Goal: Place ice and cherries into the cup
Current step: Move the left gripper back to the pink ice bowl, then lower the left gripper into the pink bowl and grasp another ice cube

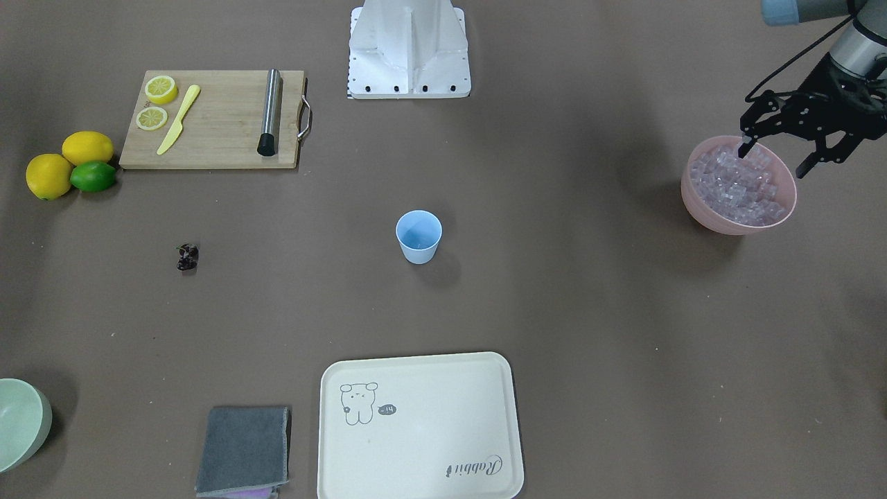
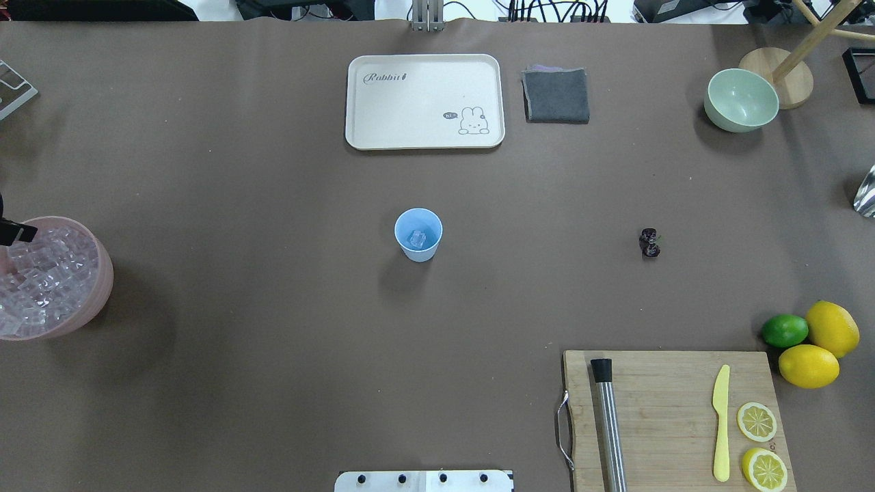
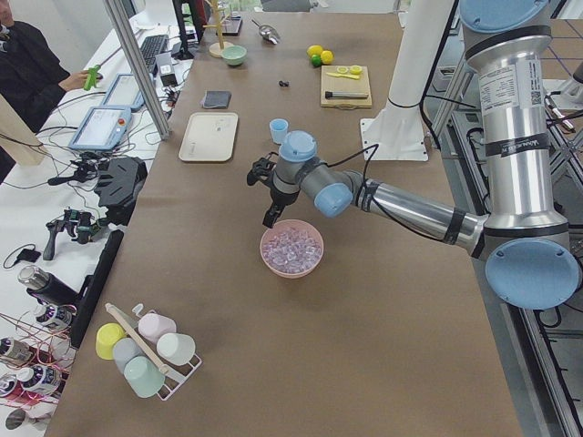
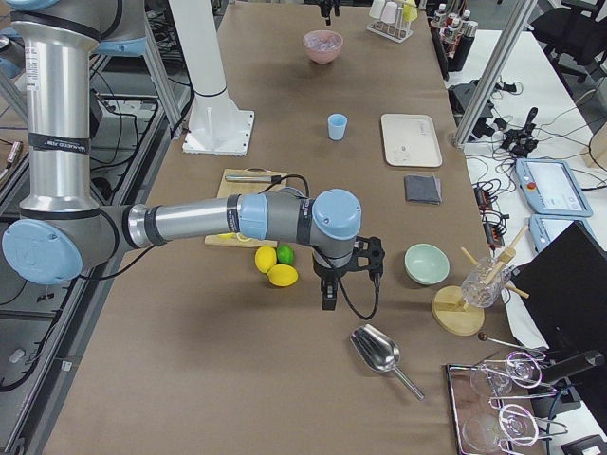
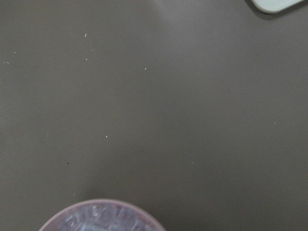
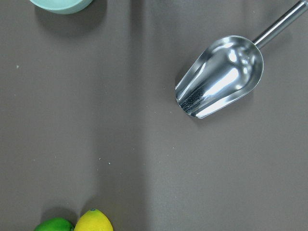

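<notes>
The pale blue cup (image 1: 418, 239) stands upright at mid-table; the overhead view shows one clear ice cube (image 2: 417, 239) in it. The rest of the ice (image 1: 734, 188) fills a pink bowl (image 1: 717, 220) at the table's left end. My left gripper (image 1: 774, 163) is open well above the bowl, nothing between the fingers. The dark cherries (image 1: 187, 257) lie alone on the table to the cup's right. My right gripper (image 4: 328, 292) shows only in the exterior right view, near the lemons; it is open.
A cream tray (image 2: 424, 137) and a grey cloth (image 2: 556, 96) lie beyond the cup. A mint-green bowl (image 2: 742, 100) stands at the far right. A cutting board (image 2: 673, 417) holds a knife, lemon slices and a metal rod. Two lemons and a lime (image 2: 785, 330) lie beside it. A metal scoop (image 6: 221, 77) lies under the right wrist.
</notes>
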Motion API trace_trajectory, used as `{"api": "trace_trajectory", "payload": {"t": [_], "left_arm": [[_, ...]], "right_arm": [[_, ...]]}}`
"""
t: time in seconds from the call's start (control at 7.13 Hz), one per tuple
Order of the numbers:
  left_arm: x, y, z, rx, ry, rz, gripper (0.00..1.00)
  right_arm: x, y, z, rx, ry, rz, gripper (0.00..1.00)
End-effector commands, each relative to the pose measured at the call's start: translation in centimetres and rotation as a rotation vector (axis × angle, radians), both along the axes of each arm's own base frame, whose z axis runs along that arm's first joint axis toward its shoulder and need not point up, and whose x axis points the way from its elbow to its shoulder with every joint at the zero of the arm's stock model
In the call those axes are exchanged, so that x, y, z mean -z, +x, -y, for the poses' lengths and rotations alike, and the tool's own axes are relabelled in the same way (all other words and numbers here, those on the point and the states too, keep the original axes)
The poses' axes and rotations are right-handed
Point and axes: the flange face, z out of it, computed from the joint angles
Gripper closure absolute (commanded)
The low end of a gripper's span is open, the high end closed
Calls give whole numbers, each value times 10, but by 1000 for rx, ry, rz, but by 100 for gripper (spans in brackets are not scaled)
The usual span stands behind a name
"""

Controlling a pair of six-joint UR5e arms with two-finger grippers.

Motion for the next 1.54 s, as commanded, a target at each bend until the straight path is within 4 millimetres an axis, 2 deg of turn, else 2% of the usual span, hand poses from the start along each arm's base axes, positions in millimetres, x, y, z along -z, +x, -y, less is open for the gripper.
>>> {"api": "trace_trajectory", "payload": {"t": [0.0,0.14,0.28,0.42,0.7,1.4], "left_arm": [[-29,-4,-1,-1,-35,16,2],[-35,-1,-5,-9,-46,23,2],[-47,5,0,-19,-62,33,2],[-54,22,9,-32,-58,55,2],[-60,46,7,-75,-62,66,2],[-70,59,1,-107,-78,74,3]], "right_arm": [[0,0,1,-1,12,-1,0],[-4,0,1,0,19,-2,0],[-5,0,-1,0,20,-2,0],[-4,0,0,0,23,-2,0],[-4,0,0,0,23,-3,0],[-8,0,-1,-1,11,5,0]]}}
